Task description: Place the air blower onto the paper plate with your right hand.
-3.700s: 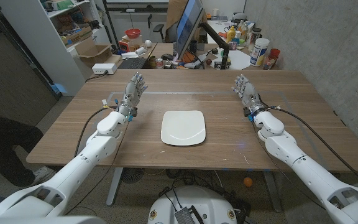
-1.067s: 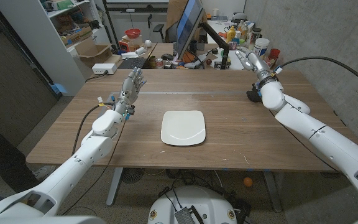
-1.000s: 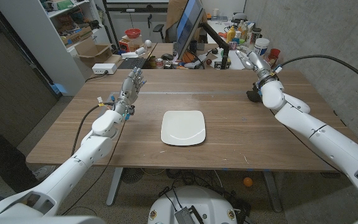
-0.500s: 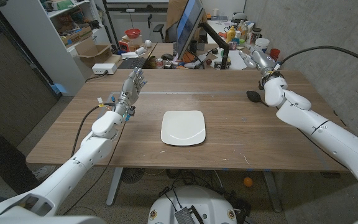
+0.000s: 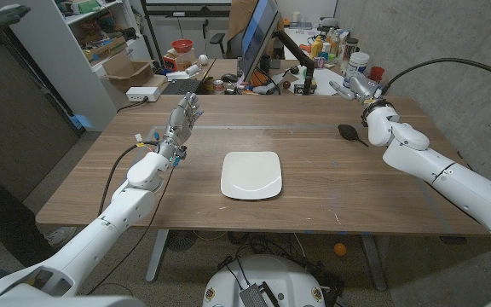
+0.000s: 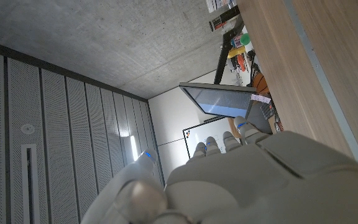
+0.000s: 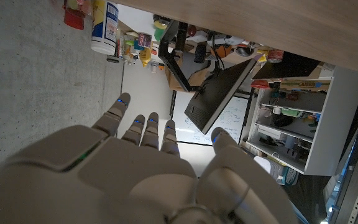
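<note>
The paper plate [image 5: 251,175] lies near the middle of the wooden table [image 5: 186,200], white, square with rounded corners, nothing on it.

Left of the plate, the left arm reaches in over the table. The left hand [image 5: 180,122] points level and forward beyond its wrist, fingers [image 5: 187,107] extended, slightly apart, holding nothing. In the left wrist view the back of this hand [image 6: 247,174] shows with the fingertips in a row against a monitor [image 6: 219,102] and a concrete wall.

Toward the far right of the table lies the air blower [image 5: 349,132], a small black bulb with a thin nozzle, resting on the table surface, well apart from the plate. The right forearm passes just beside it.

The right hand [image 5: 358,86] is raised above the far right table edge, beyond the blower and not touching it. Its fingers are extended and apart, empty; the right wrist view shows this hand [image 7: 148,168] spread the same way.

Beyond the table stand a monitor [image 5: 257,38], bottles [image 5: 356,70] and shelving [image 5: 101,34].
</note>
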Robot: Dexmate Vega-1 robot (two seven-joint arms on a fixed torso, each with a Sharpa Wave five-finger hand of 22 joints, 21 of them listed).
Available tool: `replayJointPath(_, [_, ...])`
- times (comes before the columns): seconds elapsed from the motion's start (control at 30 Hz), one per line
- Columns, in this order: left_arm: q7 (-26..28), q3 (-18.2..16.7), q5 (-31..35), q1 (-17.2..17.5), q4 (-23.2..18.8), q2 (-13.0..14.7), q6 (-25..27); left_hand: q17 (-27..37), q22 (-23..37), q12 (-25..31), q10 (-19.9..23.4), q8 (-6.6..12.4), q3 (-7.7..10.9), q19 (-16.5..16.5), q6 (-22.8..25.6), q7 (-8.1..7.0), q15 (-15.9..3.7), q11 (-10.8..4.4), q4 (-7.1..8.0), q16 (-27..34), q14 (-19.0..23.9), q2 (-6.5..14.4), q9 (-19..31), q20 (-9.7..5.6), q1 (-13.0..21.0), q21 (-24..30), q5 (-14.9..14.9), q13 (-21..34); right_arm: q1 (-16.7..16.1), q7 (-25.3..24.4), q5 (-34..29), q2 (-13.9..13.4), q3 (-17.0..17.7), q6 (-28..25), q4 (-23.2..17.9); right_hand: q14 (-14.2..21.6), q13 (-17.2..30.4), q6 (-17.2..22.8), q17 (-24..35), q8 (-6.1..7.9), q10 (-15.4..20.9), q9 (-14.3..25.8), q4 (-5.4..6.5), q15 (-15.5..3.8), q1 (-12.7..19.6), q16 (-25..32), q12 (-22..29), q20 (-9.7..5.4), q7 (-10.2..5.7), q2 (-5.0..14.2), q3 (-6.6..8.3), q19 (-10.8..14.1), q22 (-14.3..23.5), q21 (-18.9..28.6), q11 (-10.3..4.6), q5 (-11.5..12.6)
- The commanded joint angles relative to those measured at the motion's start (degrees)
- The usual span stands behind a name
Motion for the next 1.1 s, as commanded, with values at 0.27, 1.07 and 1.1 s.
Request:
replayJointPath(0.27, [0.27, 0.27, 0.16, 0.24, -0.18, -0.10, 0.48, 0.35, 0.33, 0.32, -2.85, 0.33, -0.53, 0.24, -2.52, 0.37, 0.28, 0.42, -0.17, 0.38, -1.98, 5.01, 0.24, 0.21, -0.43, -0.23, 0.38, 0.26, 1.68, 7.91, -2.14, -1.33, -3.03, -6.61, 1.97, -1.73, 0.36, -3.52, 0.02, -0.50, -2.35, 0.10, -1.89, 1.39, 1.10, -0.11, -0.36, 2.84, 1.20, -2.15, -0.79, -0.43, 0.23, -0.34, 1.06, 0.34])
replayJointPath(1.07, [0.16, 0.25, -0.04, 0.34, 0.39, -0.09, 0.57, 0.36, 0.36, 0.28, -2.84, 0.41, -1.04, 0.22, -2.15, 0.14, 0.18, 0.30, -0.14, 0.34, -2.01, 5.03, 0.25, 0.21, -0.49, -0.37, 0.50, 0.26, 5.50, 14.04, -3.80, 0.01, -7.77, -10.41, 7.12, -3.38, 0.35, -6.44, 0.05, -0.03, -5.92, 0.05, -4.80, 1.46, 4.19, 0.01, -0.43, 5.42, -1.14, -2.94, -0.77, -0.28, 0.21, -0.23, -0.45, 0.88])
replayJointPath(1.1, [0.19, 0.21, -0.13, 0.35, 0.43, -0.11, 0.63, 0.36, 0.36, 0.28, -2.85, 0.41, -1.05, 0.21, -2.13, 0.15, 0.18, 0.33, -0.14, 0.34, -2.01, 5.03, 0.25, 0.20, -0.49, -0.38, 0.51, 0.26, 5.57, 14.11, -3.82, 0.08, -7.91, -10.67, 7.31, -3.35, 0.35, -6.43, 0.05, 0.00, -5.96, 0.05, -4.86, 1.45, 4.28, 0.04, -0.42, 5.40, -1.17, -2.93, -0.75, -0.25, 0.21, -0.22, -0.53, 0.90])
